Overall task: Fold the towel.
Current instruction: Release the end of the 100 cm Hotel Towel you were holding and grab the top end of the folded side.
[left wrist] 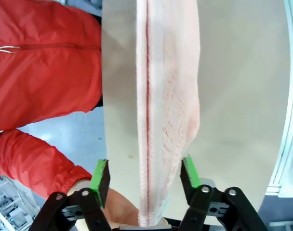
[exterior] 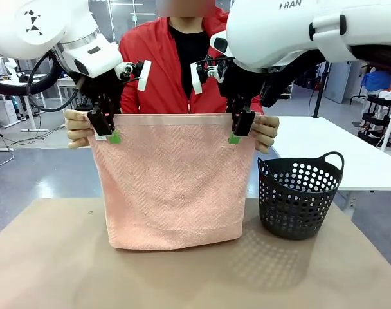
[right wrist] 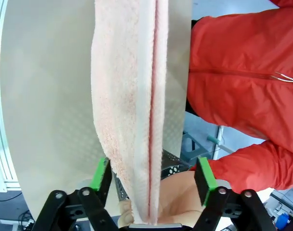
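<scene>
- Left corner: the towel (exterior: 173,187), salmon-pink terry, is held up by its top hem above the middle of the bench (exterior: 47,264). The corner is pinched by the person's left-side hand (exterior: 78,129), just outside the left claw (exterior: 109,129).
- Left claw: in the left wrist view it is seen standing open, its green pads (left wrist: 99,177) astride the hem with a gap on either side. Nothing is gripped.
- Middle: the towel hangs as a flat sheet facing the near side. Edge-on it is seen as two layers lying together. The bottom edge appears to rest on the bench.
- Handling (judged): the cloth is taken to be light, soft and limp, so sag and bunching are expected wherever it is unsupported. The terry pile should not slip against the pads. Hold is best taken on the plain hem band, close to each corner, with both layers caught together.
- Right claw (exterior: 239,127): likewise open, with the hem running between its pads (right wrist: 204,175) and nothing held. The person's right-side hand (exterior: 266,132) is just outside it.
- Far right: a black perforated basket (exterior: 301,199) stands on the bench near the towel's right edge, not touching it.
</scene>
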You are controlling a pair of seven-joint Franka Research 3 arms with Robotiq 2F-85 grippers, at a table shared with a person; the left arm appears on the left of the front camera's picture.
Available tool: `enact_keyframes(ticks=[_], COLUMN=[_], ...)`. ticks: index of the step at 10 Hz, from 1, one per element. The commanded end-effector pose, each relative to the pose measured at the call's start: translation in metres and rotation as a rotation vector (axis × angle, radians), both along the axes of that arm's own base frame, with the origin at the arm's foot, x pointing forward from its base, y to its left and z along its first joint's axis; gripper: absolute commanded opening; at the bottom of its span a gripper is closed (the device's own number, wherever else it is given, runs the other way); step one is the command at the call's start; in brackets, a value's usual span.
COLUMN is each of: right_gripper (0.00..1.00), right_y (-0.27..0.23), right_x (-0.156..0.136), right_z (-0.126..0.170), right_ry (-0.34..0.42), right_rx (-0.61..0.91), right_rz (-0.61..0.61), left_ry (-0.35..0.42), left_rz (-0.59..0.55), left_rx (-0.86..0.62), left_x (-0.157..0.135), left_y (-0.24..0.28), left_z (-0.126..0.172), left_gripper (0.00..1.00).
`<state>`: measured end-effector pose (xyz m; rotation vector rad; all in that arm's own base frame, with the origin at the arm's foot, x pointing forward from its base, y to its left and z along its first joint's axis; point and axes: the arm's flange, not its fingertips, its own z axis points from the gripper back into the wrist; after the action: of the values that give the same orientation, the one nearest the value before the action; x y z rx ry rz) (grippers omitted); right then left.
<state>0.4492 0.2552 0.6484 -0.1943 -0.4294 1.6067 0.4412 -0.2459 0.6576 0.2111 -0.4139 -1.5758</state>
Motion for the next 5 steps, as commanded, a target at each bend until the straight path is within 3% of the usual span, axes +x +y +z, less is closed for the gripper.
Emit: enact_keyframes(ticks=[1, 3, 4, 5], right_gripper=[0.00, 0.00, 0.13, 0.03], right_y=[0.0018, 0.0018, 0.0009, 0.0009], right_x=[0.0039, 0.0041, 0.0045, 0.0037], right_z=[0.0063, 0.0055, 0.0050, 0.0050], right_ry=[0.023, 0.027, 0.028, 0.030], right_rx=[0.003, -0.003, -0.004, -0.005], right_rz=[-0.013, -0.017, -0.019, -0.018], left_ry=[0.037, 0.044, 0.041, 0.037], left_rz=[-0.013, -0.012, -0.014, -0.015], left_rx=[-0.007, -0.016, -0.016, -0.020], left_x=[0.0019, 0.0009, -0.0004, -0.0010], left_y=[0.0092, 0.0106, 0.0100, 0.0115], left_z=[0.0021, -0.0011, -0.0010, -0.0006], left_gripper=[0.00, 0.00, 0.05, 0.00])
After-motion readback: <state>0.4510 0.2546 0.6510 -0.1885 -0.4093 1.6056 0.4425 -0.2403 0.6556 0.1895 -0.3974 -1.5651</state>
